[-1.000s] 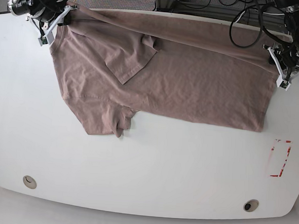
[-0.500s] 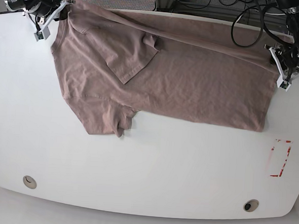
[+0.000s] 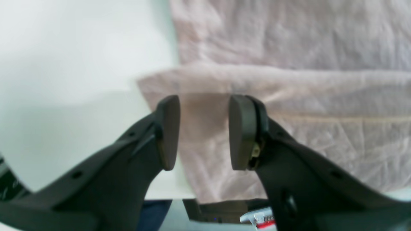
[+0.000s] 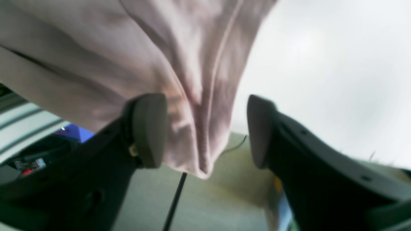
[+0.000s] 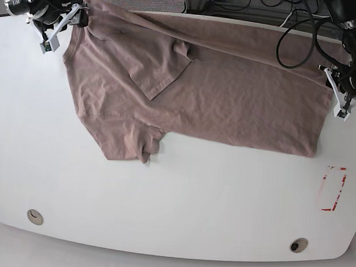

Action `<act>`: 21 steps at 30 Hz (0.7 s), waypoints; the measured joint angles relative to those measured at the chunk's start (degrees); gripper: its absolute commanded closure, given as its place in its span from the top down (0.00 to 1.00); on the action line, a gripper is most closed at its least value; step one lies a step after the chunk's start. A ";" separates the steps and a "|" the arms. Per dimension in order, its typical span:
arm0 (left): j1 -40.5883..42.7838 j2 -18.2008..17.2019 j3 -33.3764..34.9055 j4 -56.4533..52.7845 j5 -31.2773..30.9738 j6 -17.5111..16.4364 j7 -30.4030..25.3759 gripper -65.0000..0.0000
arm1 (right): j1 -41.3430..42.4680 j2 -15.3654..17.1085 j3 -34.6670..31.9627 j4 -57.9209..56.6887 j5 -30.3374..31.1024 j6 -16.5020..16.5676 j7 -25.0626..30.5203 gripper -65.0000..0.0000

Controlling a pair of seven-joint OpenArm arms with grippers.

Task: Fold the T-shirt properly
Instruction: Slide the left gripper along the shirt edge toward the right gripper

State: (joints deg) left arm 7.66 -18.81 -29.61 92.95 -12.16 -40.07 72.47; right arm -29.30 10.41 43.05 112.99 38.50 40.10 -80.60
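Note:
The pink-brown T-shirt (image 5: 228, 100) lies spread along the far half of the white table (image 5: 180, 200), one sleeve (image 5: 161, 66) folded over its body. My right gripper (image 5: 70, 19) is at the shirt's far-left corner. In the right wrist view this gripper (image 4: 207, 128) is open, with a bunched fold of the T-shirt (image 4: 196, 96) hanging loose between the pads. My left gripper (image 5: 338, 92) stands at the shirt's right edge. In the left wrist view it (image 3: 203, 131) is open, and the shirt's folded edge (image 3: 257, 80) lies just beyond the fingertips.
A red-outlined rectangle (image 5: 333, 188) is marked near the table's right edge. Two round holes (image 5: 35, 217) (image 5: 299, 244) sit near the front edge. Black cables (image 5: 293, 31) hang behind the table's far edge.
My right gripper has opened and released the shirt's far-left corner. My left gripper has shifted slightly right, still over the shirt's edge.

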 measured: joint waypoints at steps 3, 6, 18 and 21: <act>-1.64 0.02 -0.07 0.98 0.11 0.13 1.73 0.37 | -0.04 -0.13 0.00 0.98 3.56 -0.04 0.02 0.73; -2.75 0.07 -0.07 2.86 0.07 0.13 2.25 0.37 | -0.04 -0.33 -0.07 0.96 7.50 -0.02 0.20 0.69; -2.19 1.07 -0.39 15.04 -0.02 0.13 4.13 0.37 | 0.74 -2.14 -0.28 0.96 9.77 -0.02 -0.13 0.20; 0.42 2.21 -0.31 17.27 0.31 0.13 1.27 0.37 | 0.72 -2.12 -0.81 0.96 9.11 -0.02 0.00 0.29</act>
State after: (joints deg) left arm 8.08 -16.60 -29.91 110.21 -11.86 -39.94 73.73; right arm -28.58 8.29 42.24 113.95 47.62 40.07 -80.60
